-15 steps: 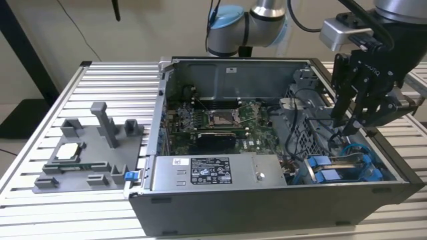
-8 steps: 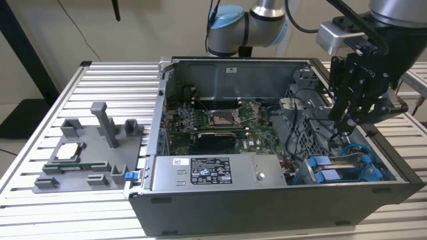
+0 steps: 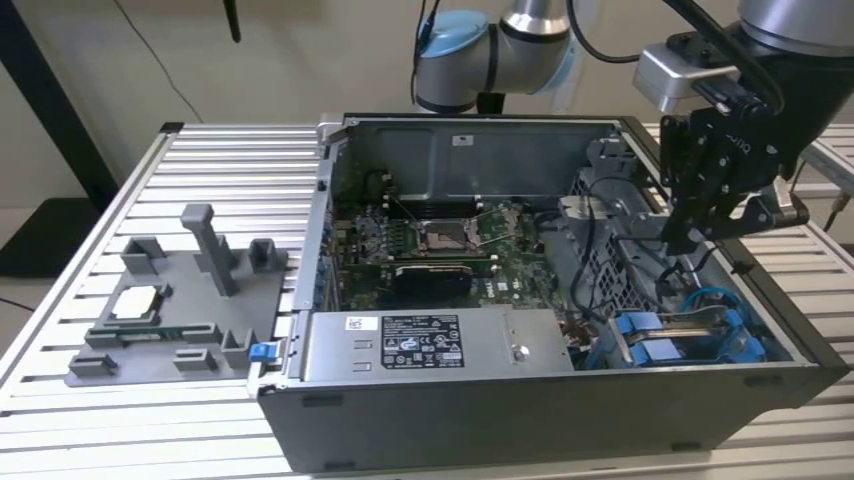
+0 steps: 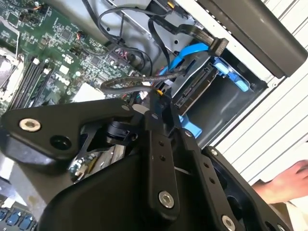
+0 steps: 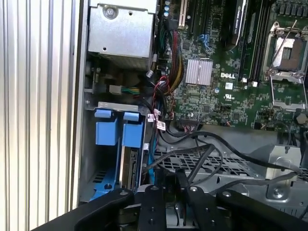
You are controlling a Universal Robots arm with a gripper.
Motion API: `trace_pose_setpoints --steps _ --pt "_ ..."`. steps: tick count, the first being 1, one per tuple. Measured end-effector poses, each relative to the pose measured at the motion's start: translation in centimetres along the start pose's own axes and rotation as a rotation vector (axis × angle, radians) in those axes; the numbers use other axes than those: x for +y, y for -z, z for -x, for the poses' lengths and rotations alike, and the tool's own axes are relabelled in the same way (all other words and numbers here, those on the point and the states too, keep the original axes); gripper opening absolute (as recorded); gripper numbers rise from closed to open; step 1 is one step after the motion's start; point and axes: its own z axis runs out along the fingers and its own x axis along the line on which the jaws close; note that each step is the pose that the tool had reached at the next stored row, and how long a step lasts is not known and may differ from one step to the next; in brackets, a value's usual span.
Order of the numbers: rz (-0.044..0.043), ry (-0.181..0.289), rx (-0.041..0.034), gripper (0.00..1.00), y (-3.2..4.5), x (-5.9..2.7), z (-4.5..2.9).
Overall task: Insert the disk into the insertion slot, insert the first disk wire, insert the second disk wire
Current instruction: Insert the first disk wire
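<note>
The disk (image 4: 195,91) stands on edge inside the insertion slot (image 4: 231,74), held by its blue carrier. In the first wrist view the disk (image 5: 129,168) sits just below the slot's two blue tabs (image 5: 107,132). A blue wire (image 4: 190,50) curves down toward the disk's end, and a black flat connector (image 4: 219,45) hangs loose above it. My gripper (image 4: 153,98) is shut, its tips among the black wires close to the disk's end; I cannot tell whether a wire is pinched. In the exterior view the gripper (image 3: 681,238) hovers above the slot (image 3: 674,345).
The open computer case (image 3: 534,420) lies on a slatted metal table (image 3: 227,160). A labelled power-supply box (image 3: 427,342) is beside the slot, with the motherboard (image 3: 427,240) behind it. A perforated cage (image 5: 211,166) carries black cables. A grey fixture (image 3: 160,300) stands at the exterior view's left. A hand (image 4: 284,180) rests outside the case.
</note>
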Motion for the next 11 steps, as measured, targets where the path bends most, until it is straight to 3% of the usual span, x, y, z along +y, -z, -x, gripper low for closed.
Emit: trace_pose_setpoints --steps 11 --pt "-0.0002 0.000 0.0002 0.00 0.00 0.00 0.00"
